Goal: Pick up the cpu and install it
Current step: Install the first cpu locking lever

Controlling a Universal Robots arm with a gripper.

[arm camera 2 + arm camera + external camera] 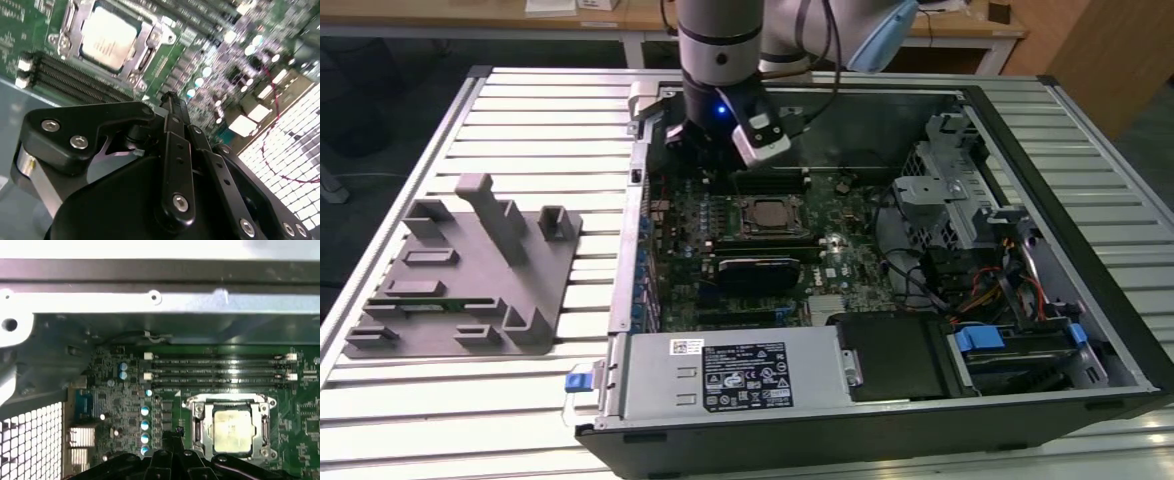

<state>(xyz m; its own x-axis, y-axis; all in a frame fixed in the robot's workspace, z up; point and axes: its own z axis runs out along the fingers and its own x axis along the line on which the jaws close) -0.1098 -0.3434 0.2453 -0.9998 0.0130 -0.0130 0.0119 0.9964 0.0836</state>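
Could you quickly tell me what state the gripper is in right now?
Gripper: shut, holding nothing; the cpu sits in its socket on the motherboard.

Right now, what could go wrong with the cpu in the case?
1. The cpu sits in the socket frame, but whether it lies flat is hard to tell; a skewed seat could damage it.
2. The gripper hovers low over the motherboard near the capacitors; a sideways move might clip them.

the cpu (231,428) has a dull silvery metal top; the end effector (172,107) looks matt black plastic with shiny screws.
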